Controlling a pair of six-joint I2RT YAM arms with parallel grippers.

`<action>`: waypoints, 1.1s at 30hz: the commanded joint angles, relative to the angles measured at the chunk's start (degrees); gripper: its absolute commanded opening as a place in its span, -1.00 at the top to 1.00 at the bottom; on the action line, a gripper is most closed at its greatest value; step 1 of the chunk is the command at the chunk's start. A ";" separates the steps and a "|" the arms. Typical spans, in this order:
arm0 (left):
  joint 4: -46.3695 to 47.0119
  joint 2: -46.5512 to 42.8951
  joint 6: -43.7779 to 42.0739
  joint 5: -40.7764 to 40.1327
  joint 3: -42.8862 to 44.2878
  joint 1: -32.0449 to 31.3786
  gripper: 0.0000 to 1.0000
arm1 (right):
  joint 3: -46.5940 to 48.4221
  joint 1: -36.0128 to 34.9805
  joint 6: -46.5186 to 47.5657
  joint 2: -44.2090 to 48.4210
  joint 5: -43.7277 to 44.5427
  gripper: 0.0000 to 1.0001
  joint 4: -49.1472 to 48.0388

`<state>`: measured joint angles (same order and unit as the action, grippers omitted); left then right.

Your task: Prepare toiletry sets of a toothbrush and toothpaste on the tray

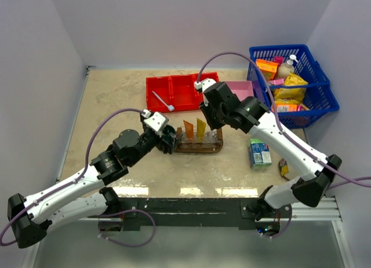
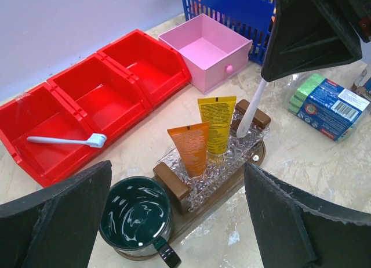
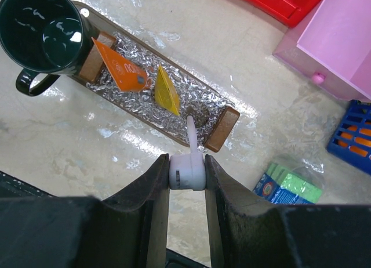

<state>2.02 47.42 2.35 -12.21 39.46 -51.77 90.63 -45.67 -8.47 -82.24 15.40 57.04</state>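
Observation:
The dark brown oval tray [image 1: 197, 148] [image 2: 223, 189] [image 3: 145, 122] carries a clear glass holder [image 2: 226, 163]. A deep orange toothpaste tube [image 2: 190, 149] [image 3: 122, 68] and a yellower one [image 2: 217, 124] [image 3: 167, 91] stand upright in the holder. My right gripper [image 3: 186, 163] [image 1: 215, 126] is shut on the thick top end of a white toothbrush [image 3: 189, 158] [image 2: 250, 114]. The toothbrush hangs upright, its lower tip above the holder's right end. My left gripper [image 2: 177, 181] [image 1: 169, 139] hovers open above the tray's mug end, holding nothing. Another toothbrush [image 2: 66, 141] [image 1: 162, 101] lies in the red bin.
A dark green mug [image 2: 134, 216] [image 3: 40, 30] sits on the tray's left end. Behind are the red three-compartment bin [image 1: 179, 93], a pink box [image 2: 206, 50] and a blue basket [image 1: 295, 82] of goods. A blue-green sponge pack [image 1: 261, 152] lies to the right.

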 commanded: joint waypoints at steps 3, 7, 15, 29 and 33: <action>1.76 0.22 -0.42 0.34 1.41 0.09 -1.00 | -1.51 0.84 1.09 -0.73 -0.72 0.84 -3.51; 1.76 0.22 -0.50 0.25 1.41 0.09 -1.00 | -2.65 1.11 1.18 -0.56 -1.16 0.84 -5.26; 1.84 0.22 -0.59 -0.27 1.32 0.09 -1.00 | -6.07 1.20 0.47 0.41 -0.46 0.85 -8.34; 1.93 0.92 -0.50 0.17 1.41 0.09 -1.00 | -9.50 1.29 -0.23 1.64 0.16 0.86 -11.15; 1.85 1.10 -0.50 0.34 1.41 0.09 -1.00 | -10.03 1.29 -0.14 1.90 0.51 0.86 -11.16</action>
<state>2.02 48.42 2.33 -12.19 39.46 -51.77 81.08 -44.58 -8.34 -82.54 15.09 47.86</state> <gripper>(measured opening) 0.997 0.291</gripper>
